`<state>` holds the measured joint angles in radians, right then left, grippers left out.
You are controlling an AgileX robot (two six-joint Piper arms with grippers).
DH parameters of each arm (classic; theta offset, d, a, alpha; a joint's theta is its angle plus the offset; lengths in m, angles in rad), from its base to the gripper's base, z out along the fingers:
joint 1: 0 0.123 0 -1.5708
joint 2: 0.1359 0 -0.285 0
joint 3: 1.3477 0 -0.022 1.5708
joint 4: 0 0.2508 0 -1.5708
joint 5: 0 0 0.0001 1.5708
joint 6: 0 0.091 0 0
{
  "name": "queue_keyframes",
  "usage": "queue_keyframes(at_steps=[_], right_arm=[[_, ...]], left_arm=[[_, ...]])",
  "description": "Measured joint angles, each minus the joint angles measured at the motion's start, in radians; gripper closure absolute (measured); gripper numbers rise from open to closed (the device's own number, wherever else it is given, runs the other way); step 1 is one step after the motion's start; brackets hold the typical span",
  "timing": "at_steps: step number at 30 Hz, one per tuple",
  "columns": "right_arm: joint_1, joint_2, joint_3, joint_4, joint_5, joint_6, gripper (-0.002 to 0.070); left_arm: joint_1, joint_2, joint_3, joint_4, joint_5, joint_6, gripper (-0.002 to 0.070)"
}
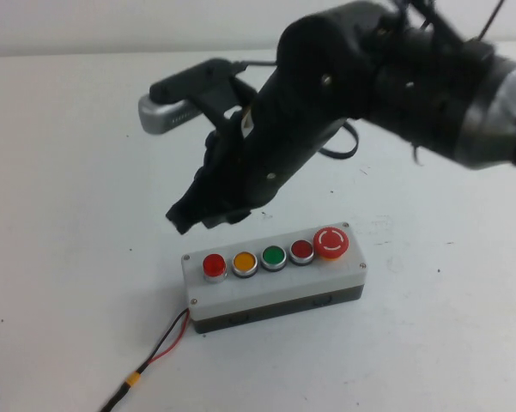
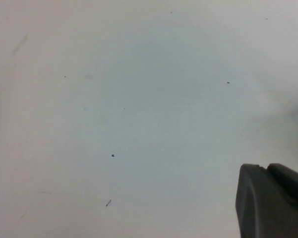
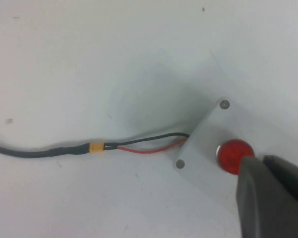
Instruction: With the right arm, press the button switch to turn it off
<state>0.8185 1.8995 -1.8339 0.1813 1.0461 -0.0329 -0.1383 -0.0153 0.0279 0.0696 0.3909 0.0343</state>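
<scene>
- One grey box (image 1: pixel 270 287) on the white table (image 1: pixel 69 172), carrying five buttons in a row on its top face.
- Counted from the robot's left: one bright-red button switch (image 1: pixel 215 265) with a silver collar at the end, one yellow button (image 1: pixel 245 261), one green button (image 1: pixel 273 256), one darker red button (image 1: pixel 301 250), one big red mushroom button (image 1: pixel 331 242) with white arrows.
- Two wires, one red (image 1: pixel 173 342) and one black, leaving the box's left end and joining one dark cable (image 3: pixel 20 150) past a yellow sleeve (image 3: pixel 96 147).
- Right gripper (image 1: pixel 193 215) hanging just above and behind the button switch, apart from it in the high view; fingers close together, tip pointed down, holding nothing.
- Seen from the right wrist: button switch (image 3: pixel 234 154) just beside the dark fingertip (image 3: pixel 268 198), partly covered by it.
- Left gripper (image 2: pixel 272 203) over bare table; shut.
</scene>
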Motion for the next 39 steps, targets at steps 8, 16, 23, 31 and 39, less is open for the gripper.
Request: queue_keyframes(at_steps=[8, 16, 23, 31, 39], right_arm=[[0.000, -0.288, 0.135, -0.008, 0.059, -0.026, 0.0692], [0.000, -0.598, 0.410, -0.019, 0.074, -0.026, 0.0693], [0.000, -0.706, 0.461, -0.091, 0.201, -0.026, 0.0693], [-0.004, -0.724, 0.563, -0.171, 0.131, -0.026, 0.0693], [-0.168, -0.876, 0.940, -0.197, -0.389, -0.026, 0.0693]], left_arm=[[0.000, 0.000, 0.000, 0.000, 0.000, 0.000, 0.0677], [0.000, 0.000, 0.000, 0.000, 0.000, 0.000, 0.0677], [0.000, 0.000, 0.000, 0.000, 0.000, 0.000, 0.0677], [0.000, 0.000, 0.000, 0.000, 0.000, 0.000, 0.0677], [0.000, 0.000, 0.000, 0.000, 0.000, 0.000, 0.0677]])
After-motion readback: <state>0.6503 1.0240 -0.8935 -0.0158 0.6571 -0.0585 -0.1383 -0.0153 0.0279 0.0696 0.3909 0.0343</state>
